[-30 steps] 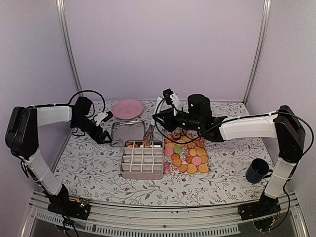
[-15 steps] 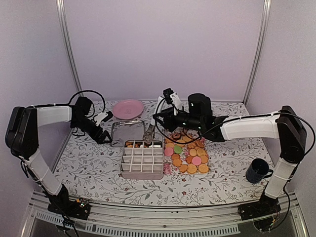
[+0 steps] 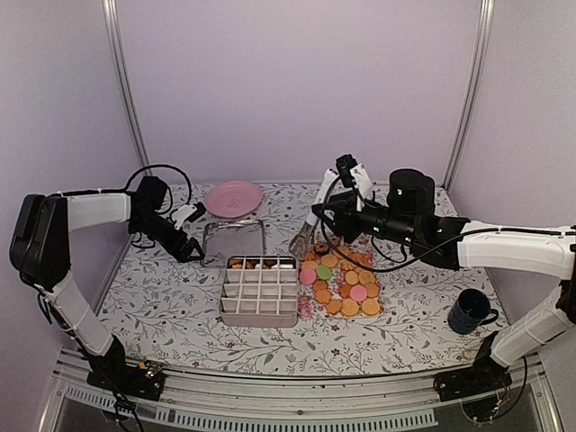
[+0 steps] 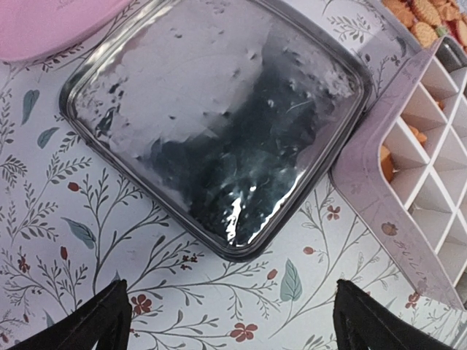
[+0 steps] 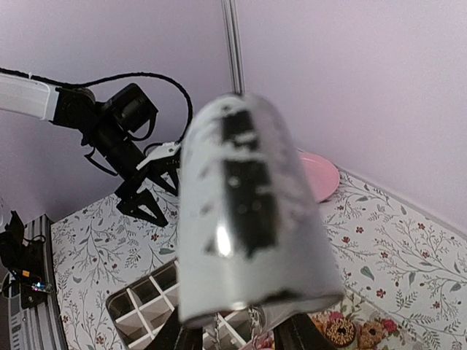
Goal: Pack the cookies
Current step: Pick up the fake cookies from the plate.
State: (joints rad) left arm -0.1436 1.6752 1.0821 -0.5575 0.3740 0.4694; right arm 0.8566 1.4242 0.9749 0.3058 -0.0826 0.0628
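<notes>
The floral-print table (image 3: 162, 297) carries a pink plate (image 3: 233, 199) at upper centre, a clear lid (image 3: 233, 241) just below it, a divided box (image 3: 259, 319) at centre, loose cookies (image 3: 346, 281) right of that, and a dark mug (image 3: 468, 313) at lower right.

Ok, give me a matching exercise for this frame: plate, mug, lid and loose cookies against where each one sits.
Column one:
1. plate
2. mug
3. lid
4. loose cookies

Column two:
A. in a pile right of the box
B. far right, near side
C. farthest back
D. flat, just behind the box

Pairs: 1-C, 2-B, 3-D, 4-A.
</notes>
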